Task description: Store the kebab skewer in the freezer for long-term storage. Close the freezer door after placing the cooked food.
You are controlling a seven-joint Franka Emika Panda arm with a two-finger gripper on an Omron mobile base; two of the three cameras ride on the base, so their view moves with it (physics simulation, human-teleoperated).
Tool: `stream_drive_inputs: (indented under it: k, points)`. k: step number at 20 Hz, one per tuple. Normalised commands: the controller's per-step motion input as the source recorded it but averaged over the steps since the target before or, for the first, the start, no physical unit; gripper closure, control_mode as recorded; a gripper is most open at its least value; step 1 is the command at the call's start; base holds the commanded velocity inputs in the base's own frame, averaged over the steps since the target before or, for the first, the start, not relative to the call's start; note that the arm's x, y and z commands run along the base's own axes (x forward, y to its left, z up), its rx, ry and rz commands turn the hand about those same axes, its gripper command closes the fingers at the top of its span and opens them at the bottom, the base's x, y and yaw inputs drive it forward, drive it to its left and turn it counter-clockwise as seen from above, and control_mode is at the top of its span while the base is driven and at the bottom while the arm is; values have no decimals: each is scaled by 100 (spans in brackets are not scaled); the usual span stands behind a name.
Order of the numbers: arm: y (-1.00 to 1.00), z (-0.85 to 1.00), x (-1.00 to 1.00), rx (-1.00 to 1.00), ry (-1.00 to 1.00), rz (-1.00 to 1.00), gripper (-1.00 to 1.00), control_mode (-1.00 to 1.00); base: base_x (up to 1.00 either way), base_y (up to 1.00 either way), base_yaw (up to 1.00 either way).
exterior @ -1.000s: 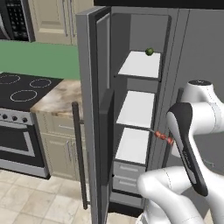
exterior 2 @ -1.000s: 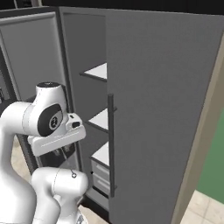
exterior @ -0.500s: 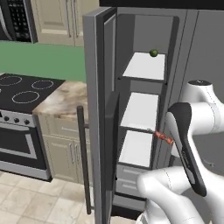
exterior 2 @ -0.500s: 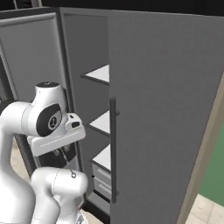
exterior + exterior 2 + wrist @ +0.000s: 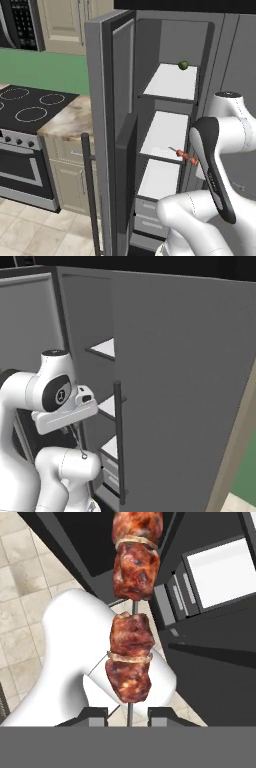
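The kebab skewer (image 5: 131, 637) runs up the middle of the hand view, red-brown meat chunks on a thin stick. My gripper (image 5: 128, 714) is shut on the stick's lower end. From the left base, the kebab skewer (image 5: 184, 155) pokes out left of my forearm, level with the front edge of the middle white shelf (image 5: 162, 134) of the freezer (image 5: 172, 45). The freezer door (image 5: 112, 125) stands wide open at the left, its dark bar handle (image 5: 90, 195) toward me. Grey drawers (image 5: 150, 215) sit at the freezer's bottom.
A small green fruit (image 5: 183, 65) rests on the top shelf (image 5: 167, 82). Left of the door are a marble counter (image 5: 70, 120), a black stovetop (image 5: 25, 107) and beige cabinets (image 5: 65, 25). The plain grey fridge door (image 5: 185, 381) with its handle (image 5: 119, 446) is on the right.
The whole scene has grown larger in both base views, so the base has driven closer to the freezer. The arm's pose and its hold on the skewer look unchanged.
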Motion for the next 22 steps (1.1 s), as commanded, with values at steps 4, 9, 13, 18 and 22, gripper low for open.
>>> stream_drive_inputs:
  k: [4, 9, 13, 18, 22]
  points:
    - [0, 0, 0, 0, 0, 0, 100, 100, 23, 11, 7]
    - [0, 0, 0, 0, 0, 0, 100, 100, 2, 38, 0]
    - [0, 0, 0, 0, 0, 0, 100, 100, 15, 37, 0]
    - [0, 0, 0, 0, 0, 0, 100, 100, 16, 24, 0]
    - [0, 0, 0, 0, 0, 0, 100, 100, 1, 1, 0]
